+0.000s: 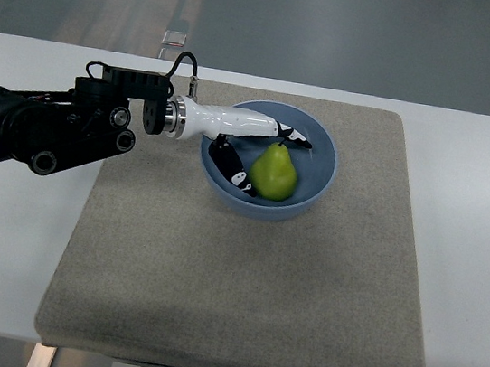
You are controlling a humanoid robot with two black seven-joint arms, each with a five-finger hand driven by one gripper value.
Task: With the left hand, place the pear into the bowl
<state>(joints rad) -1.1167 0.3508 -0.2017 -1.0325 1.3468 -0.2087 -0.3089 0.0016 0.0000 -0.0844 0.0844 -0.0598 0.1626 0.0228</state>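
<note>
One arm in play, the left; right arm not in view.

"Where's the pear [274,173]?"

"Upright in the bowl [322,153], stem pointing far. My left hand [251,152] sits just left of it, fingers [238,179] spread, gripping nothing I can see."

"Next?"

"I'd judge: draw back left, clear of the rim."
</note>
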